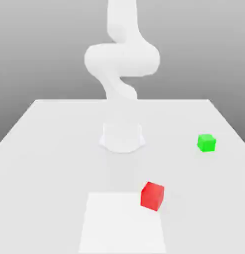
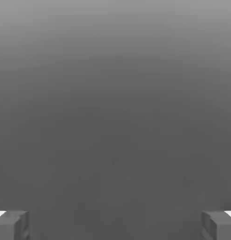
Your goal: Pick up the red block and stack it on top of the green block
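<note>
Red block (image 1: 152,195) sits closest on the white table (image 1: 44,149), at the corner of a brighter white patch (image 1: 119,223), nothing touching it. Green block (image 1: 206,142) rests farther back toward the exterior view's right, well apart. Pincer (image 2: 115,225) stands released, fingers (image 2: 11,225) spread wide, clear of both blocks, grasping nothing.

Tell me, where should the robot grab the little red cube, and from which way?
Probably from straight above, pinching two opposite flat sides of the red block. It sits alone on the white table, turned a bit, so the end effector, open wide now, would likely need to twist to line up with its faces. The green block is well apart, so nothing is in the way.
</note>
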`<state>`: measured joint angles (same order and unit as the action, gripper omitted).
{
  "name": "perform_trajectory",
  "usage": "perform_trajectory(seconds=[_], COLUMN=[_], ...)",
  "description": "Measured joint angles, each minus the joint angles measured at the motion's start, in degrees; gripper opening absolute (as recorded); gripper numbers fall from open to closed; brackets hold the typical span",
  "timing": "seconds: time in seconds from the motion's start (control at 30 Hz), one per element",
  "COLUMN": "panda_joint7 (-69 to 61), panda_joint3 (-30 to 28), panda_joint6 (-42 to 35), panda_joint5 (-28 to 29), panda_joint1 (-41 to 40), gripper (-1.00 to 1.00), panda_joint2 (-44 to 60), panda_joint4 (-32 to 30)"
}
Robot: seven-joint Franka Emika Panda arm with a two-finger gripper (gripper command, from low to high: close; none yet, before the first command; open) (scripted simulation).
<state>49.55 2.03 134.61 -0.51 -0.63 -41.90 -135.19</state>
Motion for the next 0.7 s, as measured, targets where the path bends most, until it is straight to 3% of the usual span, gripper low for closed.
perform_trajectory(seconds=[0.53, 0.7], panda_joint7=[30.43, 40.28], panda_joint3=[13.87, 12.71], panda_joint6=[22.66, 32.34], panda_joint5=[-2.7, 4.36], panda_joint1=[-2.26, -1.56], gripper=[0.0, 0.0], panda_joint2=[32.45, 45.22], panda_joint4=[-25.92, -28.28])
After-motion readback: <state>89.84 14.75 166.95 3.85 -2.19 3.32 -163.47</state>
